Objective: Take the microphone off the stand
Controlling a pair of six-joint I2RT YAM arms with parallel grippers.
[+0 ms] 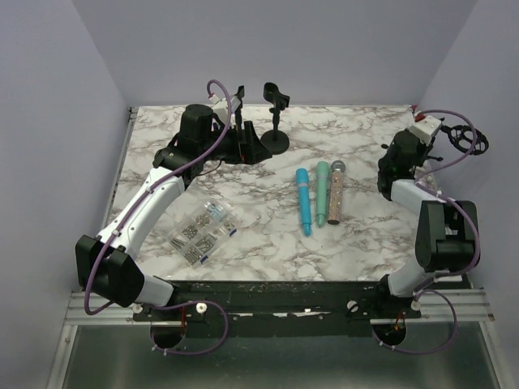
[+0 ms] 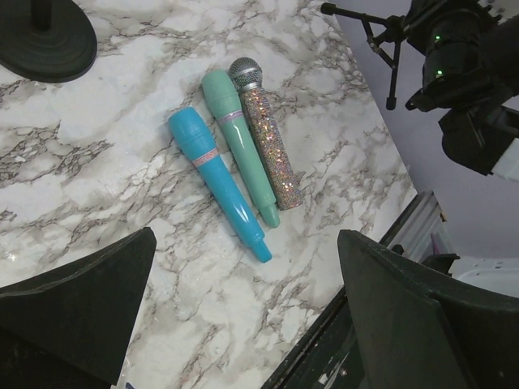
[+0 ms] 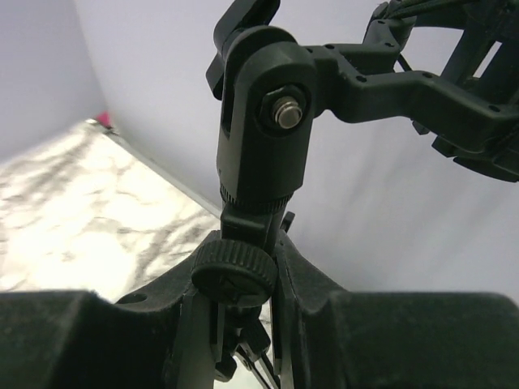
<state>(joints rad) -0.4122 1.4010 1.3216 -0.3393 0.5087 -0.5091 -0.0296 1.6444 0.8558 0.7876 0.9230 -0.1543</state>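
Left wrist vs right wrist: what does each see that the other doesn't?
Left wrist only: blue microphone, green microphone and glittery microphone lying side by side, plus a round stand base at top left. Right wrist only: close-up of a stand clip with its bolt and knob, and the right tool apparently closed on its stem. Both: the marble table.

table (image 1: 357, 235): we're seeing white marble, grey-brown veins
blue microphone (image 2: 217, 183): turquoise, we say, glittery band
green microphone (image 2: 241, 146): mint, pale band
glitter microphone (image 2: 272, 150): sparkling silver-pink, we spot grey mesh head
round stand (image 1: 275, 142): black
tripod stand (image 3: 258, 154): black too
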